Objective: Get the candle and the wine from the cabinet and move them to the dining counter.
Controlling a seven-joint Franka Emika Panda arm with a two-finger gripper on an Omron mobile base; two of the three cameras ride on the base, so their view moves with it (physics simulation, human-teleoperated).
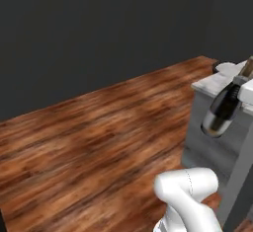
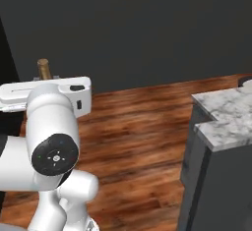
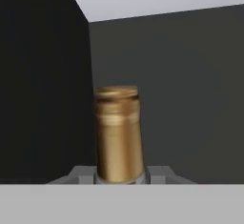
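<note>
The wood floor point(image 1: 89, 137) is plain reddish-brown planks running back to a dark wall. On it stands the counter point(image 2: 224, 114), white marble with grey veins over a grey base. A dark round thing point(image 1: 222, 68) sits at its far end, can't tell what.

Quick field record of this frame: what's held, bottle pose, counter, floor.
held: wine bottle, gripped at the neck by the gripper
fingers: shut on the gold-foil neck
bottle pose: tilted, dark body hanging down and to the left in the left base view, off any surface
dining counter: white marble slab on a grey base, to the right, nothing from the task set on the visible part
floor: brown wood planks
backdrop: dark grey wall
candle: not located
</note>
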